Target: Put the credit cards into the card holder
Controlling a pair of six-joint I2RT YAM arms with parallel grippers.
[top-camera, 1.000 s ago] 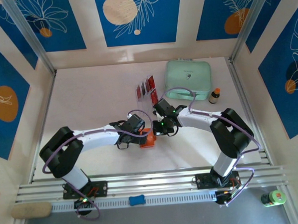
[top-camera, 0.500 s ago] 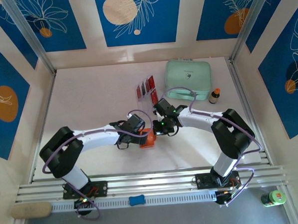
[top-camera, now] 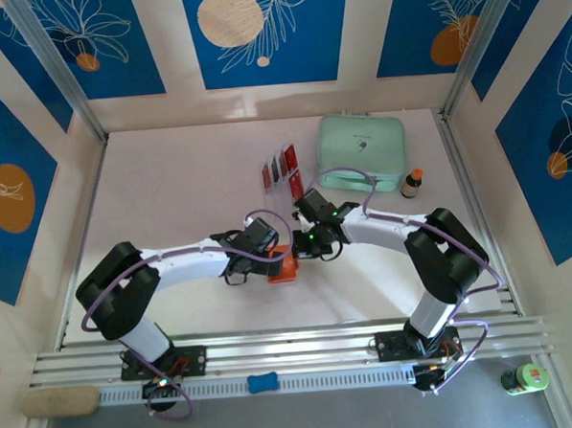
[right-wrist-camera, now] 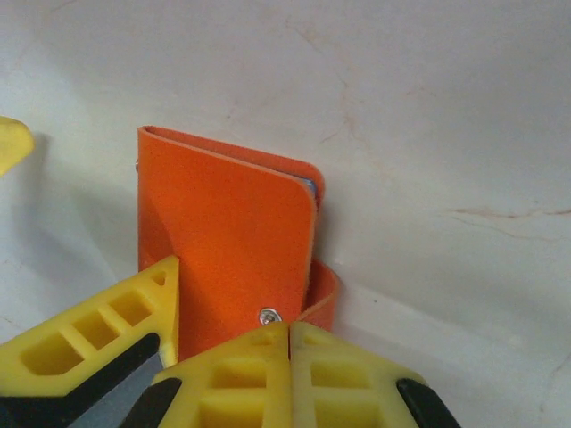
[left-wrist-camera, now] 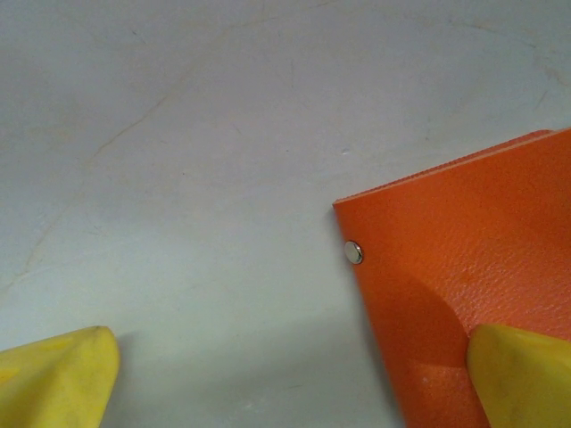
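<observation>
1. Card holder is found at the centre of the top view, between the two wrists. In the right wrist view it is seen at left of centre, folded, with its snap at the lower edge.
2. The credit cards are seen in the upper middle of the top view, just left of a mint-green case and well apart from the card holder. None is held.
3. The step in hand is judged to be the opening of the card holder. No card has been loaded yet.
4. The right gripper is closed, fingertips together, and is set against the lower edge of the card holder beside the snap. Whether the flap is pinched cannot be told.
5. The left gripper is spread wide and nothing is gripped. One finger is seen over the orange corner at lower right, and the other over bare table at lower left.
6. For the next move, the flap would need to be lifted while the body is kept pinned. Only then could a card be fetched.
</observation>
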